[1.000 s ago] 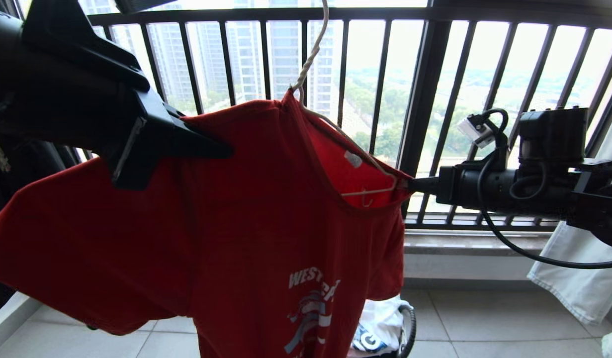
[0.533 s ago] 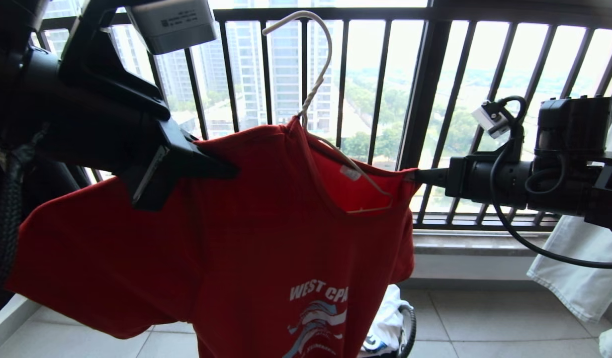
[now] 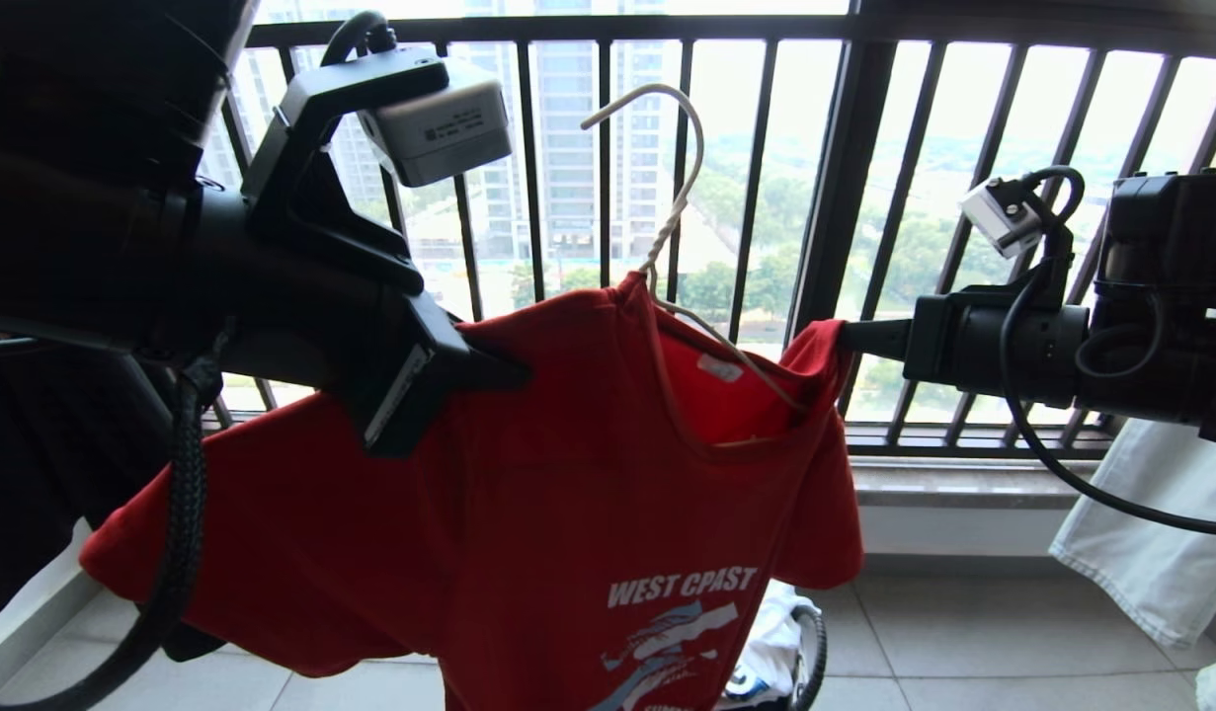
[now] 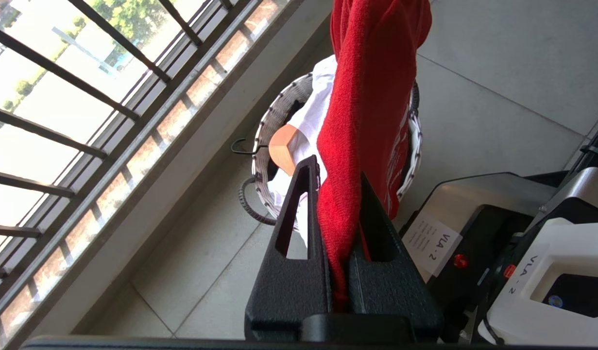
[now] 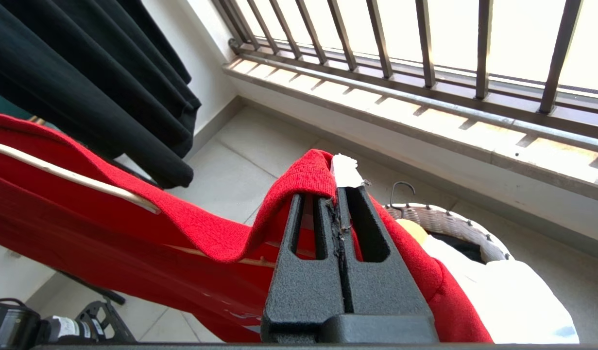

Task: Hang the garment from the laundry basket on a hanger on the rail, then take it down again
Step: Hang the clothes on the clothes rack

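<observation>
At centre frame we hold the red T-shirt (image 3: 528, 494) on its wire hanger (image 3: 682, 212): left tool (image 3: 504, 367) clenched on one shoulder, right tool (image 3: 850, 336) clenched on the other.

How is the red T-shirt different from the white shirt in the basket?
The red short-sleeved T-shirt hangs in the air on a thin off-white wire hanger; the white shirt lies crumpled in the small round woven basket on the floor. The red one is pinched by the left tool and the right tool; nothing holds the white one. Both carry printed graphics.
</observation>
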